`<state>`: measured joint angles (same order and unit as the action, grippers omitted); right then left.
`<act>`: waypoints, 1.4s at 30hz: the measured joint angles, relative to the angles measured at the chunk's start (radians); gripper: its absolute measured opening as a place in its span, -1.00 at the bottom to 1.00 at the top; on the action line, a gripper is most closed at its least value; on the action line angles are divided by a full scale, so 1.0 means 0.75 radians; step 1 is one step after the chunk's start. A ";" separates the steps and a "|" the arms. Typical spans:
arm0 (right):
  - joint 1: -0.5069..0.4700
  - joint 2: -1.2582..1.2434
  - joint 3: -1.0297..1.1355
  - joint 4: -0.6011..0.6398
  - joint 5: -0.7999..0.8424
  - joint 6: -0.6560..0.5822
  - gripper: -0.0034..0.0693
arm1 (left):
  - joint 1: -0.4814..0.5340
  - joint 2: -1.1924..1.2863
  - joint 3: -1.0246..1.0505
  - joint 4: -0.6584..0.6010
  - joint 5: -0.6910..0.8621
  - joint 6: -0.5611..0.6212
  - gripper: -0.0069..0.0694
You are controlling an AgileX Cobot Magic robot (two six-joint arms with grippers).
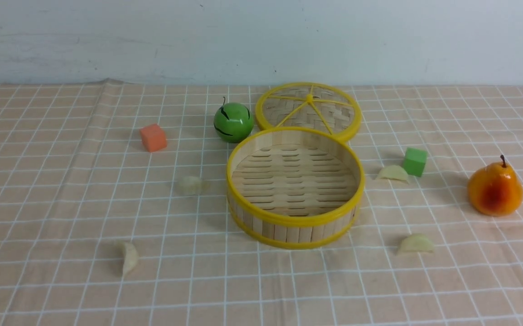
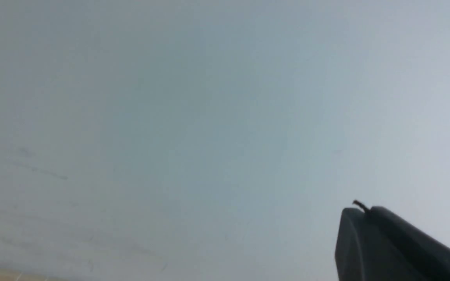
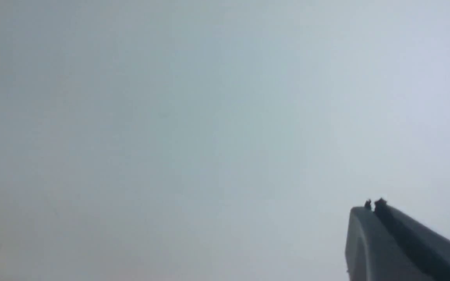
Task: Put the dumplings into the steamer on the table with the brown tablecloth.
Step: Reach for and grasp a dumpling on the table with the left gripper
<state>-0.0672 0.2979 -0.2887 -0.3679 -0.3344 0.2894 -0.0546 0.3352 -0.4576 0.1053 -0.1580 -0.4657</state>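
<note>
1. Your left gripper (image 2: 365, 212) and right gripper (image 3: 374, 207) are both closed, holding nothing.
2. Round bamboo steamer with yellow rims (image 1: 288, 233) sits mid-way on the brown gridded tablecloth (image 1: 62, 203).
3. Pale crescent toy dumplings all lie on the cloth outside it: near-left dumpling (image 1: 129, 258), far-left dumpling (image 1: 190, 184), near-right dumpling (image 1: 416, 243), far-right dumpling (image 1: 394, 173) just beside a green cube (image 1: 414, 161).

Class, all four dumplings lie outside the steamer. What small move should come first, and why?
Probably swing the right gripper down toward the near right dumpling: the steamer is empty, and both wrist views show mostly wall.
</note>
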 joint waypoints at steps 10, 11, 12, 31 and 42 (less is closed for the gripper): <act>0.081 0.600 -0.228 0.035 0.926 0.278 -0.93 | -0.014 0.796 -0.248 -0.042 0.565 -0.117 -0.86; 0.116 0.642 -0.247 0.055 0.981 0.263 -0.93 | -0.028 0.862 -0.296 -0.047 0.665 -0.106 -0.86; 0.165 0.694 -0.270 0.082 1.025 0.235 -0.93 | -0.051 0.925 -0.355 -0.057 0.780 -0.078 -0.86; 0.749 1.220 -0.473 0.580 1.317 -0.422 -0.92 | -0.272 1.703 -0.641 -0.103 0.908 0.265 -0.17; 0.751 1.221 -0.474 0.614 1.297 -0.431 -0.90 | -0.272 1.978 -0.758 -0.044 0.801 0.123 -0.26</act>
<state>0.4962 1.2136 -0.6444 0.0926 0.6380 -0.0336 -0.2585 1.8189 -1.0263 0.0720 0.4429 -0.3738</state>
